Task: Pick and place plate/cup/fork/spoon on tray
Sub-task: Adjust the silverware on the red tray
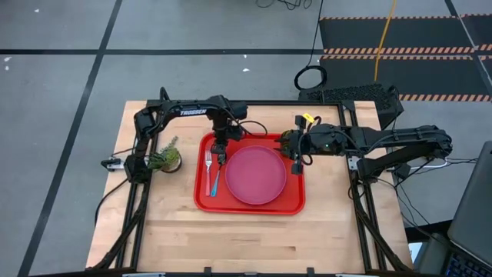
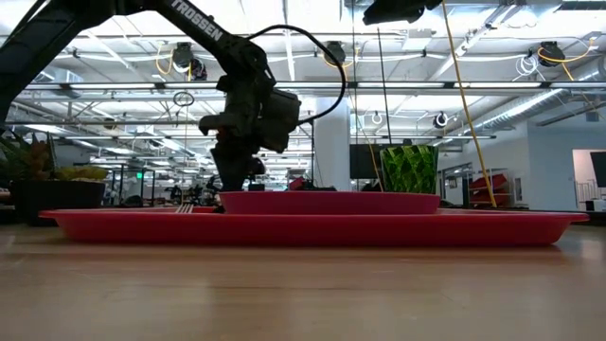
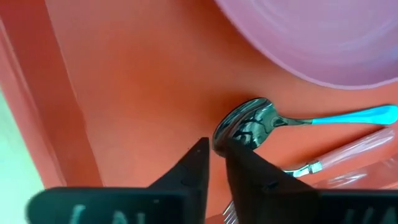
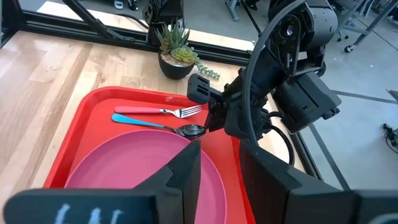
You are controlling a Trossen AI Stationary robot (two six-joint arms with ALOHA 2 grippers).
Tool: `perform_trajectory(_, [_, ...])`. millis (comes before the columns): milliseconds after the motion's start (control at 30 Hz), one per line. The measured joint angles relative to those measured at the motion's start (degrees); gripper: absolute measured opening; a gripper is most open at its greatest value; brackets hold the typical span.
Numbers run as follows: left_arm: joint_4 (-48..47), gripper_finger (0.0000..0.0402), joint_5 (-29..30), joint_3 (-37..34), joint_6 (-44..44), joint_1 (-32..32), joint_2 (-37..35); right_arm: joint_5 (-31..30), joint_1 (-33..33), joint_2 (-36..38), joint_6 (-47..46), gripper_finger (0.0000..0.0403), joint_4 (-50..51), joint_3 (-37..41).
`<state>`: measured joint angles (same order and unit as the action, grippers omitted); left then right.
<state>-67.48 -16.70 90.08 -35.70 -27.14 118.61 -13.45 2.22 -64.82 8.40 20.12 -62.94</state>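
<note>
We see the left gripper point(image 3: 214, 155), fingers nearly pressed together and holding nothing, just above the dark-bowled, blue-handled spoon point(image 1: 216, 183) lying on the big red rectangular tray point(image 1: 296, 201), at nine o'clock of the round pink plate point(image 1: 255, 175). Best lift straight off. The right gripper point(image 4: 217, 163) hovers slightly spread over the tray, above a pale wooden table point(image 1: 254, 238).

Plate point(image 2: 329, 201) on tray point(image 2: 312, 228), plant point(image 2: 408, 169) behind.
</note>
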Motion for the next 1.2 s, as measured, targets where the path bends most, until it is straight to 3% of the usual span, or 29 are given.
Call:
perform_trajectory(267, [0.2,0.0119,0.8,0.0,0.2,0.2,0.0,0.0,0.0,0.0,-0.2,0.0105,0.1,0.0])
perform_trajectory(733, [1.6,0.0122,0.8,-3.1,-0.1,0.3,0.4,0.0,0.0,0.0,-0.2,0.0105,0.3,0.0])
perform_trajectory(1200, [-0.1,0.0122,5.0,-3.1,0.0,0.3,0.3,0.0,0.0,0.0,-0.2,0.0105,0.3,0.0])
